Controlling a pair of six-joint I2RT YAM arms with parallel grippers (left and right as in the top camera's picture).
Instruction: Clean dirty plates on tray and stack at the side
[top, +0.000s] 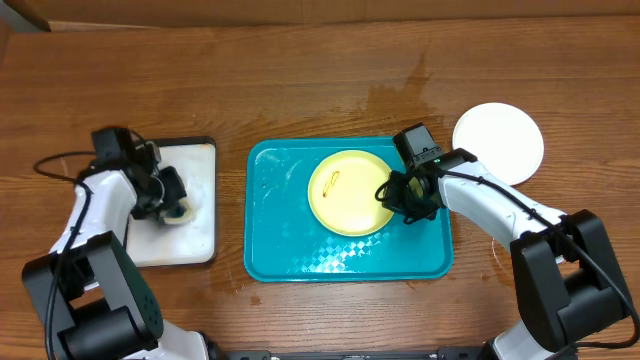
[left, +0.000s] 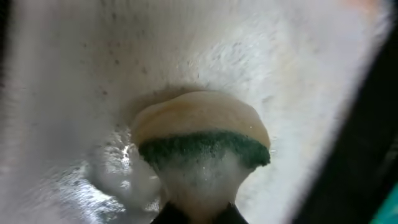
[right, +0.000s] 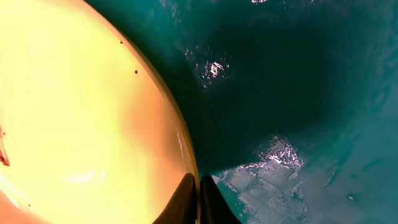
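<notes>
The right gripper pinched the rim of the yellow plate at the right side of the tray (thin, wet hold); lifting might let it slip. Left of the tray, the left gripper clamped the sponge.

No readable text, labels, brands, numbers or signs in any view; nothing printed shows on any surface.

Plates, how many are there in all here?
2: a yellow plate on the turquoise tray, a white plate on the table beside it. Others may hide under the white one.
</notes>
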